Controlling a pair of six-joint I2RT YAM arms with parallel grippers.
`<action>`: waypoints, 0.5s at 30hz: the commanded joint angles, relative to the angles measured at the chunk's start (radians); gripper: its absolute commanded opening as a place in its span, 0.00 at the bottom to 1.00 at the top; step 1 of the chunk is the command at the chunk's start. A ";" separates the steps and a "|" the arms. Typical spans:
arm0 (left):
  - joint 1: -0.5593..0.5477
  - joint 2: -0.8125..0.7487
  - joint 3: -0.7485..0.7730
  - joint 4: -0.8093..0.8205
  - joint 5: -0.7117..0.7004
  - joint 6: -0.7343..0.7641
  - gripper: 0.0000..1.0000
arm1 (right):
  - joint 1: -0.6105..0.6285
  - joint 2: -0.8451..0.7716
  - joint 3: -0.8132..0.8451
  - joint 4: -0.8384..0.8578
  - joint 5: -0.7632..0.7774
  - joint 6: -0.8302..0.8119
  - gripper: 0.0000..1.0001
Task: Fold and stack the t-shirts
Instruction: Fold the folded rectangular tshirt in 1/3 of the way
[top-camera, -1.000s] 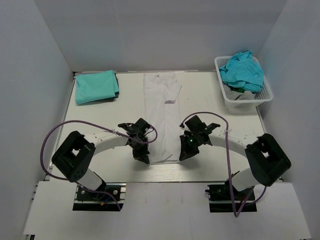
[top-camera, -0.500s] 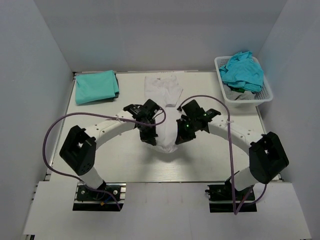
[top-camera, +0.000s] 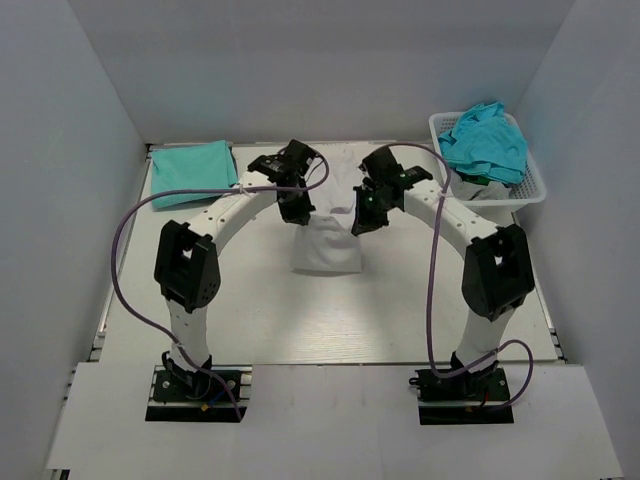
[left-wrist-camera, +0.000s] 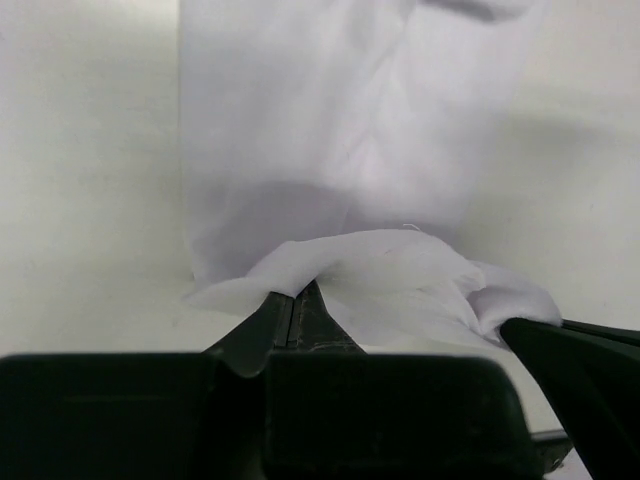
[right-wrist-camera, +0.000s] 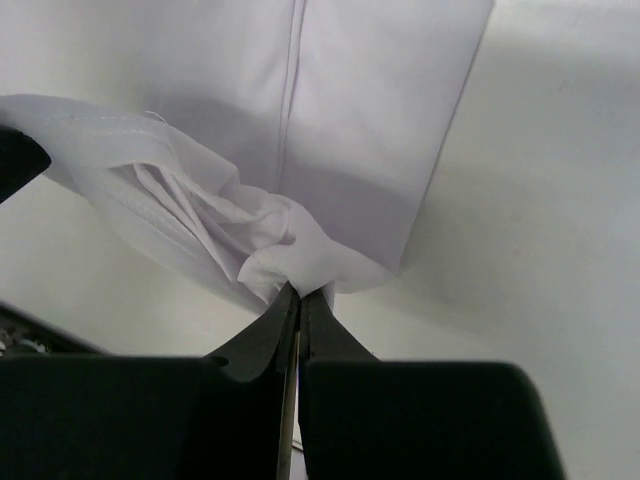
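Observation:
A white t-shirt (top-camera: 325, 245) lies in the middle of the table, doubled back over itself, its far end flat and its near hem lifted. My left gripper (top-camera: 296, 213) is shut on the shirt's left hem corner (left-wrist-camera: 300, 270). My right gripper (top-camera: 362, 222) is shut on the right hem corner (right-wrist-camera: 295, 265). Both hold the cloth (right-wrist-camera: 360, 120) above the lower layer (left-wrist-camera: 330, 120) near the table's far side. A folded teal t-shirt (top-camera: 192, 171) rests at the far left. More teal t-shirts (top-camera: 486, 140) are heaped in the basket.
A white lattice basket (top-camera: 530, 192) stands at the far right corner. Purple cables (top-camera: 118, 250) loop from both arms over the table. Grey walls close in the left, right and back sides.
Both grippers have carried the white shirt's near hem from the front edge towards the back, doubling the shirt over itself. The arms now stretch far across the table.

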 joint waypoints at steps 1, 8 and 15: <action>0.034 0.038 0.088 0.009 -0.035 0.027 0.00 | -0.031 0.059 0.123 -0.045 0.016 -0.024 0.00; 0.085 0.151 0.220 0.098 0.043 0.103 0.00 | -0.092 0.214 0.323 -0.051 -0.009 -0.041 0.00; 0.126 0.246 0.303 0.098 0.054 0.114 0.00 | -0.122 0.332 0.433 -0.042 -0.081 -0.055 0.00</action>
